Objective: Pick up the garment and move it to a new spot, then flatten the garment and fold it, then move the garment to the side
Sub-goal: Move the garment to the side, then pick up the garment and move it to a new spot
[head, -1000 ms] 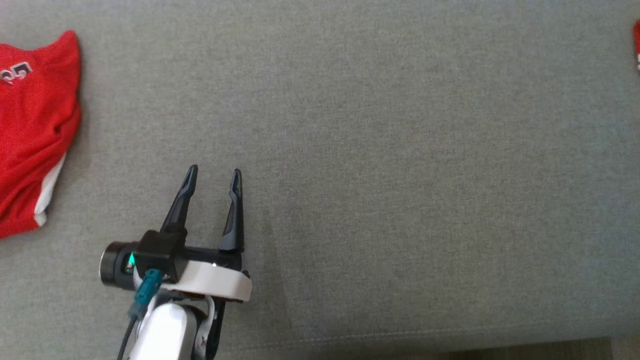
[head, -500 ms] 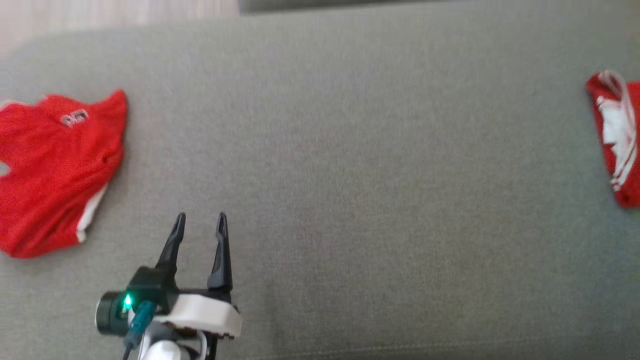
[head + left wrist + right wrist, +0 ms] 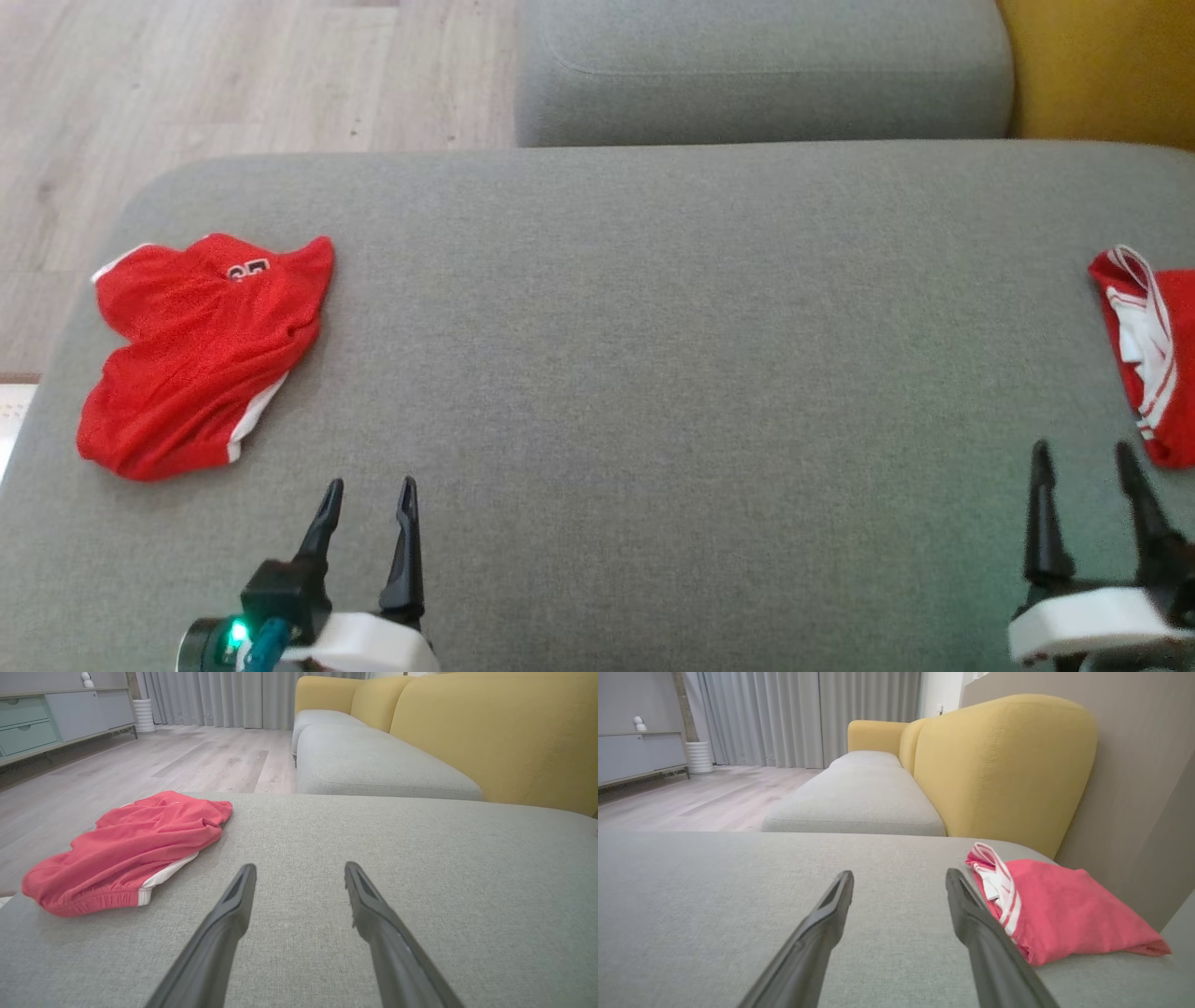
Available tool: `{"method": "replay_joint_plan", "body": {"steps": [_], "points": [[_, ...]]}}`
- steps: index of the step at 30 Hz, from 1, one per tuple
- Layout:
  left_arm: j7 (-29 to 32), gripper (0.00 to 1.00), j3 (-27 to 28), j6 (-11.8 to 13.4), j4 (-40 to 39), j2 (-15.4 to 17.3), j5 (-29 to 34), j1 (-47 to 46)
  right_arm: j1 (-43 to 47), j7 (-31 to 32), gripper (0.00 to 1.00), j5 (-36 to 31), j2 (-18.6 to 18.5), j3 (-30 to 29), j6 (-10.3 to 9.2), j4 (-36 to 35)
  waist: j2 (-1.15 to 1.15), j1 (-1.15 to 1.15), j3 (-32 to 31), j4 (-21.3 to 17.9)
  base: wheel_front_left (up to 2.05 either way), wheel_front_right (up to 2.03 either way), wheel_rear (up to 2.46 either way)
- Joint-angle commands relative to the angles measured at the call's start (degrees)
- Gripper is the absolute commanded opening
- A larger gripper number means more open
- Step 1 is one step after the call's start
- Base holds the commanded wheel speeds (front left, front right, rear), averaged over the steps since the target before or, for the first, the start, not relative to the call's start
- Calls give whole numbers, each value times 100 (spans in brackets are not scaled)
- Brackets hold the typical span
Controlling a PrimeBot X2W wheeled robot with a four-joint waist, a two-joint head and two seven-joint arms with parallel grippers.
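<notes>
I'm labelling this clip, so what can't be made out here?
Folded red garment: head view's right edge cuts it off.
Crumpled red garment: its white print, head view, is partly folded under and too small to read.
Right gripper: head view's bottom edge cuts off its wrist.

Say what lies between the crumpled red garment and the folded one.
Just bare grey cushion, by the head view, from the crumpled red garment across to the folded garment.

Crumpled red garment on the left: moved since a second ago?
No. The crumpled red garment keeps its spot near the left edge of the grey cushion; the camera moved.
</notes>
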Motion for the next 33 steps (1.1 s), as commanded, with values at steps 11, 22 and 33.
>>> {"method": "replay_joint_plan", "body": {"steps": [11,22,33], "points": [[-70,100,35,-3,-47,-14,-87,-255,135,-117,100,583,-49,544,42,-67,0,1,-66,76,0,0,0],[-70,100,35,-8,-65,-14,-81,-305,201,-118,100,577,-48,579,42,-65,0,1,-85,102,0,0,0],[-70,100,13,19,-75,-14,-123,-311,298,-118,100,624,-48,675,42,-127,0,1,-129,800,0,0,0]]}}
